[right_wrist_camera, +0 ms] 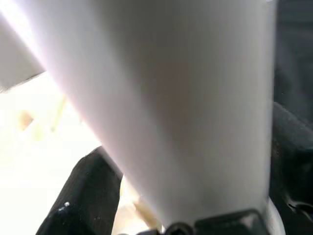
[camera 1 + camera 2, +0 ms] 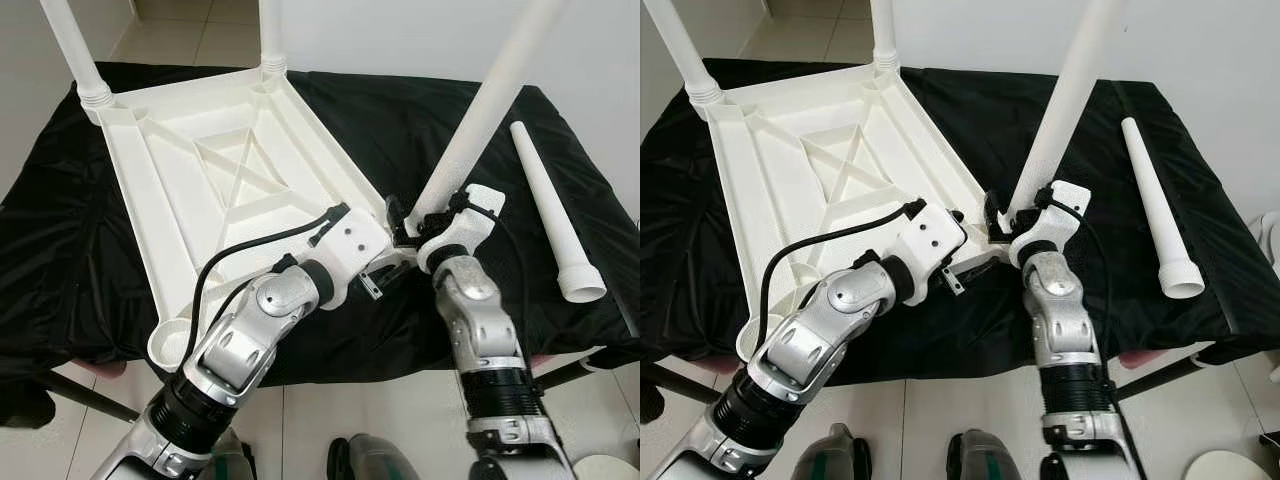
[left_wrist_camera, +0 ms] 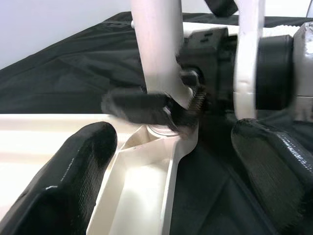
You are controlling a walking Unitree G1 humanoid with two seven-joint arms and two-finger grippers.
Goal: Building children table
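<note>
The white plastic tabletop (image 2: 200,190) lies upside down on the black cloth. Two white legs (image 2: 75,50) (image 2: 270,35) stand in its far corners. A third leg (image 2: 480,120) leans to the right over the near right corner socket (image 3: 161,142), and my right gripper (image 2: 415,225) is open around its lower end. Up close, that leg (image 1: 171,98) runs between the black fingers (image 1: 88,196). My left gripper (image 3: 171,147) is open, its fingers either side of that same corner, just below the leg's foot. A fourth leg (image 2: 548,205) lies loose on the cloth at the right.
The black cloth (image 2: 60,250) covers a low table whose near edge runs just under my arms. Tiled floor lies below it. A white round object (image 2: 610,465) sits on the floor at the lower right. A pale wall stands behind the table.
</note>
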